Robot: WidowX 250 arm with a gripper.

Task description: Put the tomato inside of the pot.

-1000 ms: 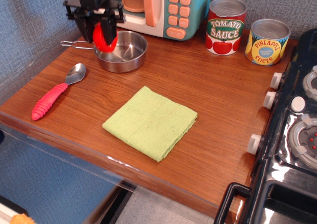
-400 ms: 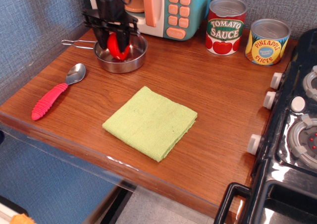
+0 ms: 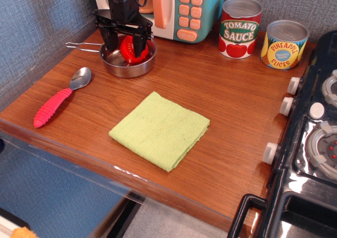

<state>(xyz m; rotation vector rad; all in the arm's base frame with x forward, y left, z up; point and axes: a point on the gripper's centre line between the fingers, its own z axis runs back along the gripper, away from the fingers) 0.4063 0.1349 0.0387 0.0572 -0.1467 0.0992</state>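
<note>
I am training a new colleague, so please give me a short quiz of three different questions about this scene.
1. True or false: the tomato lies on the green cloth.
2. Which thing lies left of the pot? A) spoon B) pineapple can C) stove knob
3. Fill in: the hand is directly over the ____.

Key:
1. False; it is in the pot, between the spread fingers.
2. A, the spoon with the red handle.
3. pot
</note>
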